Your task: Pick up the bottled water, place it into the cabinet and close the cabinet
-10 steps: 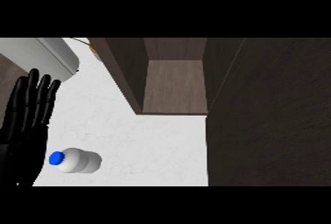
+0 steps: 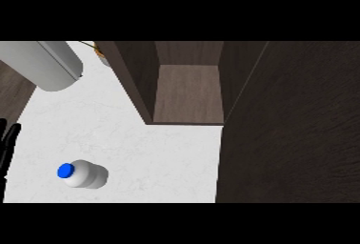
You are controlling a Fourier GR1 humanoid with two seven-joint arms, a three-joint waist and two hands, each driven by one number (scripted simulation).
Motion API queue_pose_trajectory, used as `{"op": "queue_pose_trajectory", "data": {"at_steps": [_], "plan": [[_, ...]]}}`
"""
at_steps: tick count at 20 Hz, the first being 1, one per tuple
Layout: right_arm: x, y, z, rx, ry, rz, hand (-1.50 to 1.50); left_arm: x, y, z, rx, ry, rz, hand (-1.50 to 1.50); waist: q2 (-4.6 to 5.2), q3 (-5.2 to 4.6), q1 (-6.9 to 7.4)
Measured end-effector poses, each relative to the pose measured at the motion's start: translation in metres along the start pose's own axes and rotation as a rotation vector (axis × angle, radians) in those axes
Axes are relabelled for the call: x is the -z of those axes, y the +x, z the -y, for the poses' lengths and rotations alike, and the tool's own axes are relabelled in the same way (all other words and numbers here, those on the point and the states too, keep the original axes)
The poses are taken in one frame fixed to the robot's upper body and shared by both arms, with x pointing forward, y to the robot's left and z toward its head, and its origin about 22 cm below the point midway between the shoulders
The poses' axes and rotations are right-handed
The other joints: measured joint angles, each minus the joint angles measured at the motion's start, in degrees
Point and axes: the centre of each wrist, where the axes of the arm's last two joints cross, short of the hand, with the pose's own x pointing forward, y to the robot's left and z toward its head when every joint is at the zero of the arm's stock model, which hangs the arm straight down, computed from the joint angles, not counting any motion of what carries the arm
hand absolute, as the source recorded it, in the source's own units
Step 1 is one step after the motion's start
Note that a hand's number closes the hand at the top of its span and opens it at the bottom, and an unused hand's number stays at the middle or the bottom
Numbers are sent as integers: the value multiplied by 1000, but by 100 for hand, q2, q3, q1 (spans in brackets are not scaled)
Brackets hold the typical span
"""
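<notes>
1. Bottled water first: the small white plastic bottle with a blue cap [image 2: 82,174] stands on the white marbled surface [image 2: 134,138], untouched, so the pick-up has not begun.
2. Only a dark sliver of the left hand [image 2: 8,143] shows at the view's left edge; whether its fingers are released or clenched I cannot tell. The bottle sits near those fingers, to their right and a little lower in the view.
3. The right hand shows nowhere.
4. The dark wooden cabinet [image 2: 186,95] stands open, its brown shelf bare, well apart from the fingers, up and to the right beyond the bottle.
5. To grasp well, I judge the fingers should come at the bottle's side, below the cap, and wrap its body; a round bottle may roll if nudged off-centre.
6. A pale grey rounded object [image 2: 53,64] lies at the upper left; the carry to the shelf should pass to its right.
</notes>
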Motion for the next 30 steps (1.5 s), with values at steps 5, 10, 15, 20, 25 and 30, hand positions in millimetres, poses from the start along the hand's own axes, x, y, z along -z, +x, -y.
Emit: {"op": "queue_pose_trajectory", "data": {"at_steps": [5,10,15,20,25,30], "plan": [[-27,25,-4,41,29,-78,-150,-29,19,-7,-44,38,-84,-150,5,-4,-30],[-42,30,-8,58,36,-113,-150,-47,21,-14,-44,68,-160,-150,16,-4,-48],[-55,32,-11,57,39,-134,-150,-59,17,-14,-44,95,-196,-150,18,-4,-73],[-69,32,-14,63,34,-146,-150,-70,8,-16,-16,117,-196,-150,17,-5,-86],[-79,33,-13,50,34,-158,-150,-76,-7,-22,11,166,-194,-150,18,-5,-103],[-90,32,-13,48,27,-151,-150,-75,-31,-33,44,217,-222,-150,20,-6,-135]]}}
